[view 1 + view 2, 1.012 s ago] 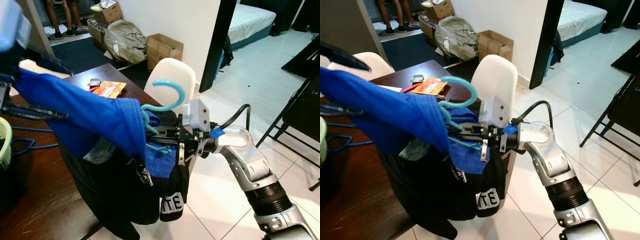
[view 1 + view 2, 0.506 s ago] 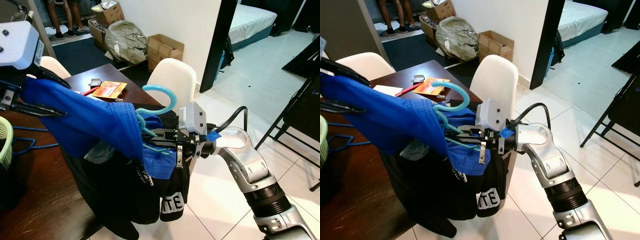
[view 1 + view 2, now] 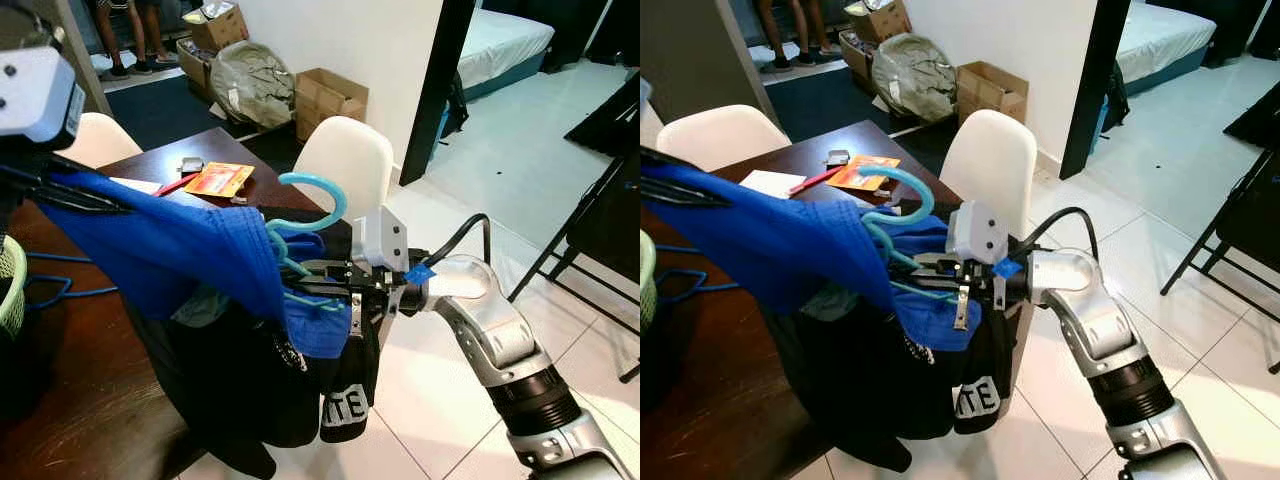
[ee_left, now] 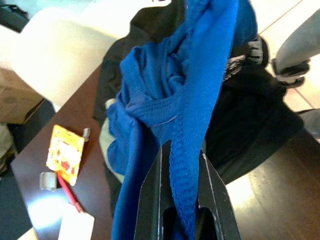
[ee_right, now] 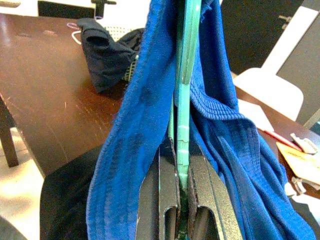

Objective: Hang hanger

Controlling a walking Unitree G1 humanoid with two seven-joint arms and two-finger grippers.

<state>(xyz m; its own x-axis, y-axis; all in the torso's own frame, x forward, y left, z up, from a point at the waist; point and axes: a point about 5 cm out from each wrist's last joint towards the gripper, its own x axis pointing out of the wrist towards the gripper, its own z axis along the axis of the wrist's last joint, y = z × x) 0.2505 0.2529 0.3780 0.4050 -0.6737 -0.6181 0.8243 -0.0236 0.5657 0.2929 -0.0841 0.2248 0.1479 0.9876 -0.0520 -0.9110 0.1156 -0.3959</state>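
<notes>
I am dressing the hanger (image 3: 305,225): right gripper (image 5: 180,192) fingers pinching it, left gripper (image 4: 181,200) fingers pinching the shirt (image 3: 170,245) beside it. Next, I judge, seating the collar around the hook.

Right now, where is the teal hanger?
In the head views the teal hanger is at centre, clamped in the right gripper beside the white chair, with the blue shirt draped over it.
</notes>
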